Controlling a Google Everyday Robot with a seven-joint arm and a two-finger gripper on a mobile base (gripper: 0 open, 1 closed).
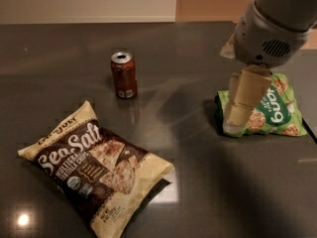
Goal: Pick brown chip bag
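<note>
The brown chip bag (pixel 94 168) lies flat on the dark table (pixel 198 192) at the front left, with "Sea Salt" lettering and tortilla chip pictures facing up. My gripper (pixel 243 102) hangs from the grey arm at the right, above the green snack bag (pixel 270 114) and partly in front of it. It is far to the right of the brown bag and holds nothing that I can see.
A red-brown soda can (pixel 124 75) stands upright behind the brown bag, at the centre left. The table's right edge (pixel 309 130) runs just beyond the green bag. A pale wall lies behind the table.
</note>
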